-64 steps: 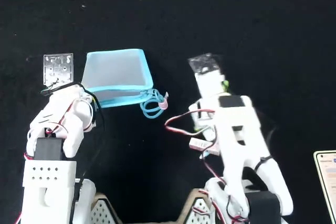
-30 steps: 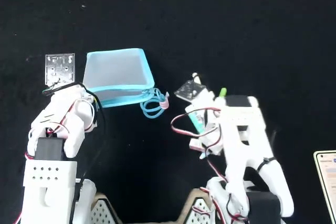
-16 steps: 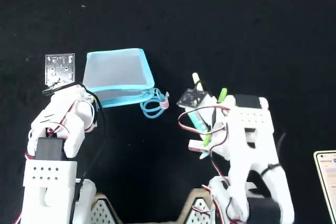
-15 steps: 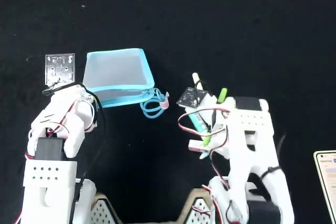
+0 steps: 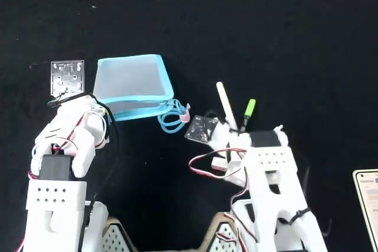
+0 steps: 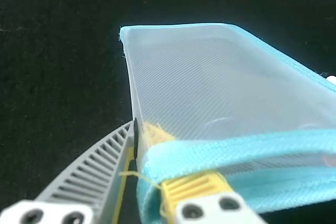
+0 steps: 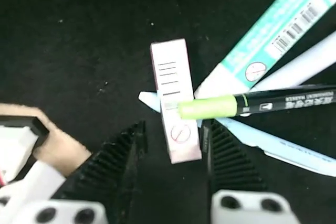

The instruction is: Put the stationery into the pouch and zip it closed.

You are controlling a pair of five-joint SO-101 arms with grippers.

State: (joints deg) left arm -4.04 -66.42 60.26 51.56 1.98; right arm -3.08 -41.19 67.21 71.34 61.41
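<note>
We judge the risk to lie in the grasp: the green marker (image 7: pixel 210 106) rests across the small box (image 7: pixel 173 103), so jaws closing on the box could drag or flick the marker, or let the box twist free; this pile, with the teal tube (image 7: pixel 268 35) and white pen (image 5: pixel 224 101), lies on the black table (image 5: pixel 295 39) right of the pouch (image 5: pixel 131 84), apart from it. The right gripper (image 7: pixel 176 129) hangs over the pile pointing down, jaws spread astride the box; the left gripper (image 6: pixel 142 166), at the pouch's near left corner, pinches its blue edge.
</note>
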